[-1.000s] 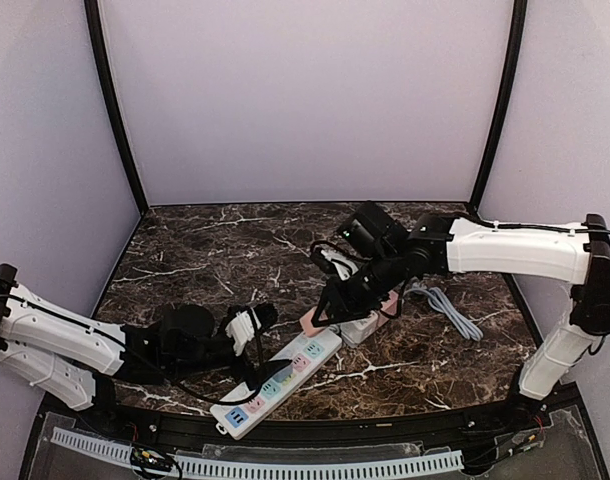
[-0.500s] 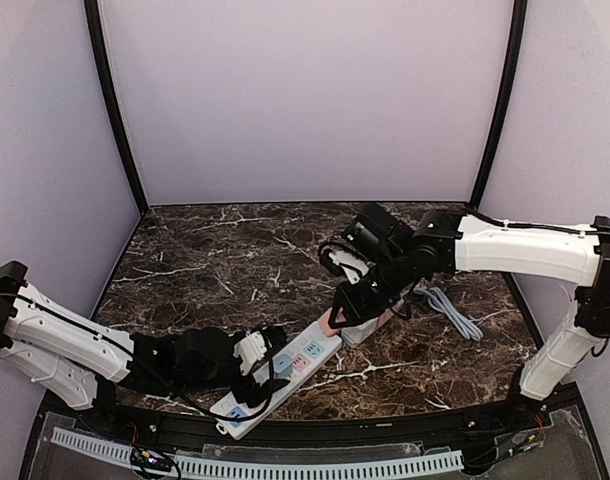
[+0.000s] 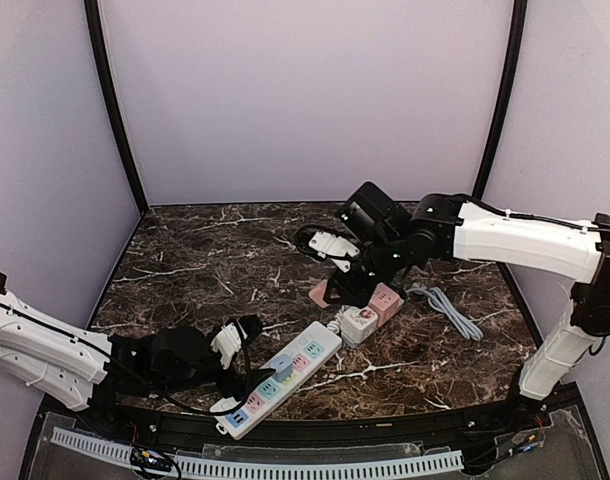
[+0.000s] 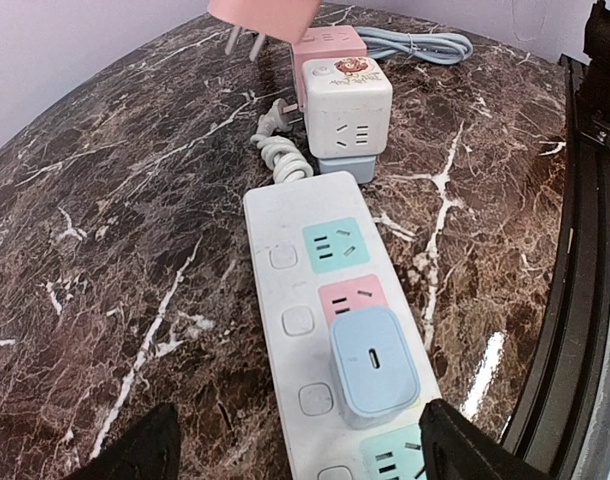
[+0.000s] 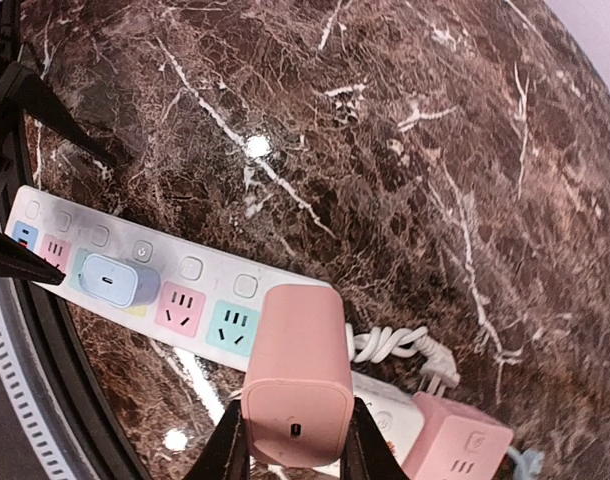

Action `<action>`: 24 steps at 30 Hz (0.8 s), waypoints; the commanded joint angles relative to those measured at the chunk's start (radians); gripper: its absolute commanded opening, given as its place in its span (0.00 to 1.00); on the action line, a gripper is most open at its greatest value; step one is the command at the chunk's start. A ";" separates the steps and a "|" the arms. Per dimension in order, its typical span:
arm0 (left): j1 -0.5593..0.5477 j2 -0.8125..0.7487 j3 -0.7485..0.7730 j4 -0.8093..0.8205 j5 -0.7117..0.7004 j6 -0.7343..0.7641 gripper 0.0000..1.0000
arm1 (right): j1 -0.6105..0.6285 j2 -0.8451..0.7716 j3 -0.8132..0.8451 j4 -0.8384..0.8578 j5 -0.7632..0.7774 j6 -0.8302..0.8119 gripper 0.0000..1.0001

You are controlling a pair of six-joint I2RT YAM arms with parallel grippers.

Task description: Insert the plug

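Note:
A white power strip [image 3: 310, 352] [image 4: 285, 260] [image 5: 193, 268] lies near the front edge with a light-blue plug [image 3: 283, 379] [image 4: 373, 362] [image 5: 115, 281] seated in one socket. My left gripper [image 3: 247, 340] [image 4: 300, 455] is open just behind that plug, its dark fingertips [image 4: 135, 452] straddling the strip and holding nothing. My right gripper [image 3: 337, 285] [image 5: 290, 445] is shut on a pink plug [image 3: 323, 293] [image 5: 297, 385] [image 4: 260, 14], held in the air above the strip's far end with its prongs pointing down.
A white cube socket [image 3: 360, 320] [image 4: 345, 98] and a pink cube socket [image 3: 387, 298] [image 4: 328, 44] [image 5: 463, 448] stand past the strip's far end. A coiled white cord [image 4: 280, 158] [image 5: 395, 345] lies beside them. A grey-blue cable [image 3: 450, 310] [image 4: 415, 42] lies to the right.
My left gripper went forward over the strip, then pulled back to the left, off the blue plug. My right gripper has lifted the pink plug slightly up and back.

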 commanded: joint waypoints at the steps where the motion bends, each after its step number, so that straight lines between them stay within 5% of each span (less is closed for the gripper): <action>1: -0.003 -0.015 -0.022 0.010 -0.012 -0.012 0.83 | 0.008 -0.015 0.011 0.024 0.042 -0.292 0.00; 13: -0.003 0.001 -0.025 0.023 -0.017 -0.017 0.82 | 0.004 0.021 0.035 -0.058 -0.061 -0.852 0.00; 24: -0.003 -0.009 -0.032 0.005 -0.159 -0.063 0.81 | 0.004 0.128 0.101 -0.140 -0.066 -1.083 0.00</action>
